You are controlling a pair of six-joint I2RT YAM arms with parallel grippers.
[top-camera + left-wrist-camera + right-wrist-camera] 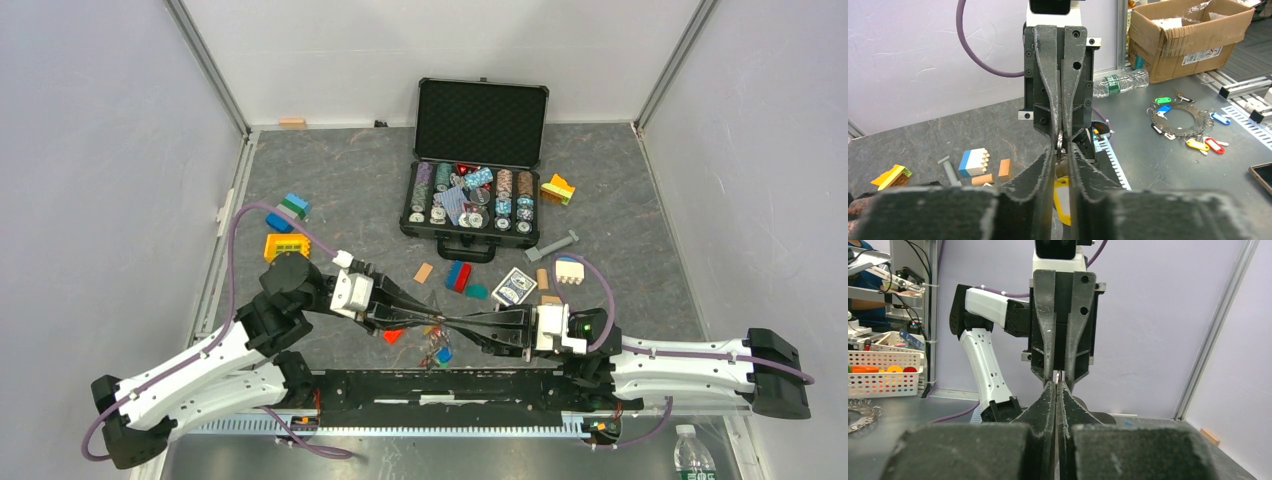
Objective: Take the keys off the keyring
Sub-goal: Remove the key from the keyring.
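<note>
My two grippers meet tip to tip high over the table's near middle. The right gripper (455, 324) (1056, 384) is shut on the thin keyring (1060, 141), which stands edge-on as a silver glint at its tips. The left gripper (440, 322) (1061, 147) faces it with its jaws a narrow slit apart, the keyring between its tips. Several keys (437, 350) with coloured heads hang below the meeting point. A yellow key (1062, 199) shows through the left gripper's gap. One red toy piece lies on the table just left of the bunch.
An open black poker-chip case (480, 120) stands at the back. Toy blocks (285, 245) lie at the left, red and blue ones (458, 276) and a card deck (515, 287) in the middle. The black base rail (440, 385) runs along the near edge.
</note>
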